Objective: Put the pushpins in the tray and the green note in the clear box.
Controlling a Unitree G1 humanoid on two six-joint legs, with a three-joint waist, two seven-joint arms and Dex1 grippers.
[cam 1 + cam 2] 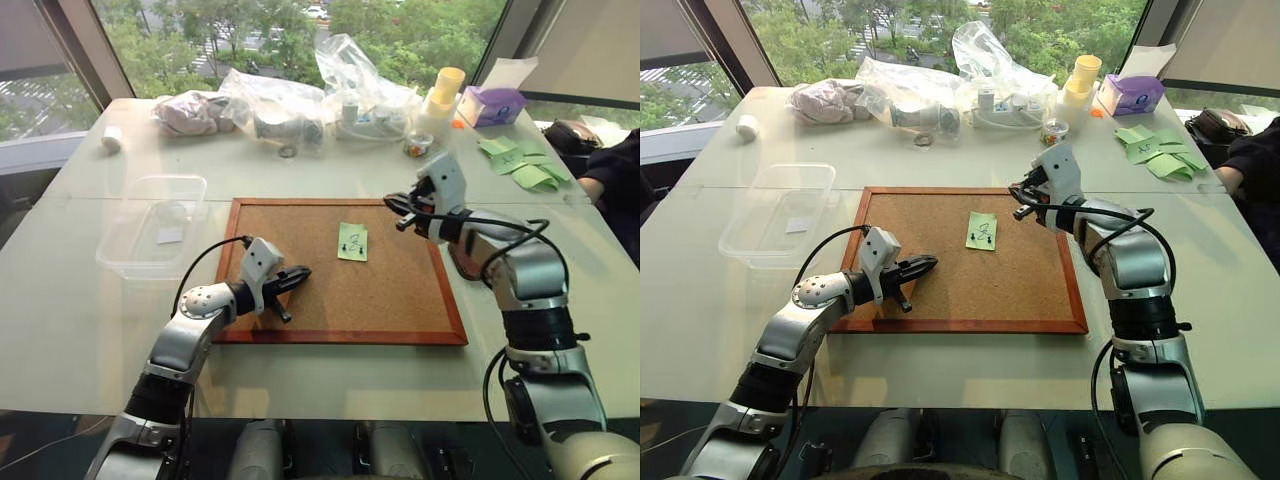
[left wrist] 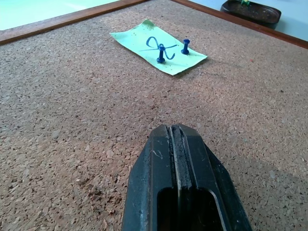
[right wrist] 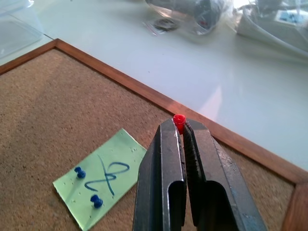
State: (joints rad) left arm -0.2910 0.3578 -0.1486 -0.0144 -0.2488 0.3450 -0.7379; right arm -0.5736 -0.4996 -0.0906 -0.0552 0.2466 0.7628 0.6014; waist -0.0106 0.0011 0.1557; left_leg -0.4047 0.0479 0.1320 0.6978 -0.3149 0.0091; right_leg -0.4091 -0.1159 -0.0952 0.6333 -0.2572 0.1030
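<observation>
1. Red pushpin (image 3: 179, 120): pinched at the tip of my right end effector (image 1: 405, 213), whose fingers are closed tight on it; it is held above the far right part of the cork board (image 1: 300, 300).
2. Two blue pushpins (image 2: 172, 49): stuck through the green note (image 1: 352, 242), to the left of my right end effector, below its level.
3. Green note: lies flat near the middle of the board, pinned there, with a dark scribble on it; well ahead of my left end effector (image 1: 296, 275).
4. Left end effector: fingers pressed fully together, holding nothing, low over the near left part of the board.
5. Tray (image 2: 251, 11): small, dark, on the table (image 1: 330, 380) just off the board's right edge, below and to the near side of my right end effector.
6. Clear box (image 1: 150, 225): on the table left of the board, far to the left of my left end effector.
7. Step in hand, as I judge it: carrying the red pin to the tray.
8. Next move calls for lowering over the tray and opening; both blue pins must come out before the note can go.
</observation>
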